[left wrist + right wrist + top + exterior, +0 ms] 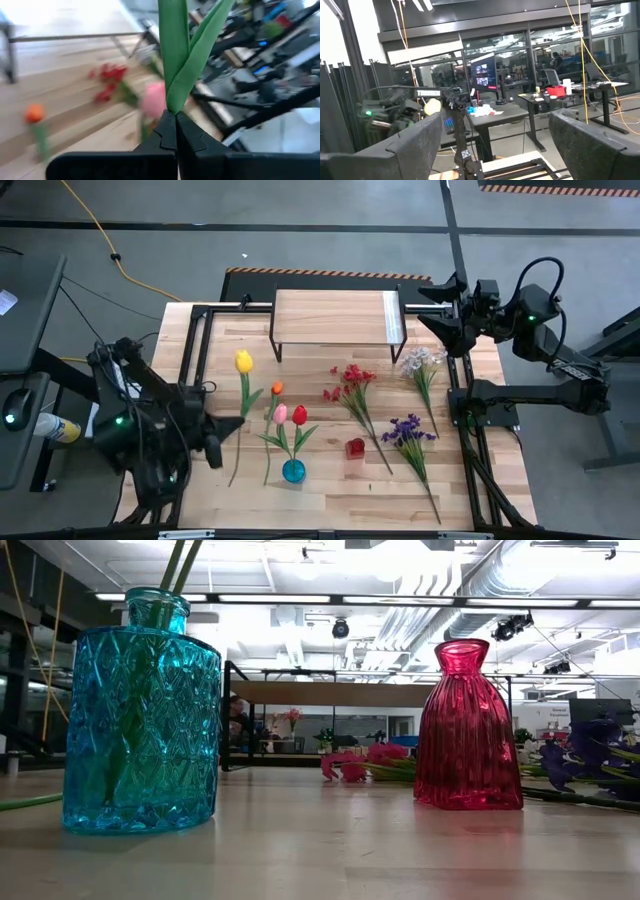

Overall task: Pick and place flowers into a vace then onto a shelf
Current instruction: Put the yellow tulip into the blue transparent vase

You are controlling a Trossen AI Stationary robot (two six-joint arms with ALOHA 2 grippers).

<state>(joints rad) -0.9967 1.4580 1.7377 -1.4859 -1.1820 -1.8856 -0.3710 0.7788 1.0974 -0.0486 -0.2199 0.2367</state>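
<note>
My left gripper (pixel 228 430) is at the table's left, shut on the yellow tulip (pixel 243 361), whose green leaves (pixel 185 55) rise past the fingertips. The blue vase (pixel 293 471) stands near the front edge with a pink tulip (pixel 280 413) and a red tulip (pixel 299 415) in it. An orange tulip (pixel 277 388) is beside them. The red vase (pixel 355 448) stands empty to the right. Red (pixel 350 378), white (pixel 422 362) and purple (pixel 408 430) sprigs lie on the table. My right gripper (pixel 435 305) hangs open by the shelf's (pixel 335 315) right end. My left gripper pinches the yellow tulip between its two shut fingers where the leaves meet the stem (pixel 172 111), about midway along the flower. The fingers come from the table's left and lie across the stem. The blossom points toward the far edge; whether the stem's lower end (pixel 232 478) touches the table, I cannot tell.
The shelf stands at the table's far middle on thin black legs. A black frame (pixel 195 350) runs along the table's left and right sides. Bare wood lies between the vases and the front edge (pixel 330 860).
</note>
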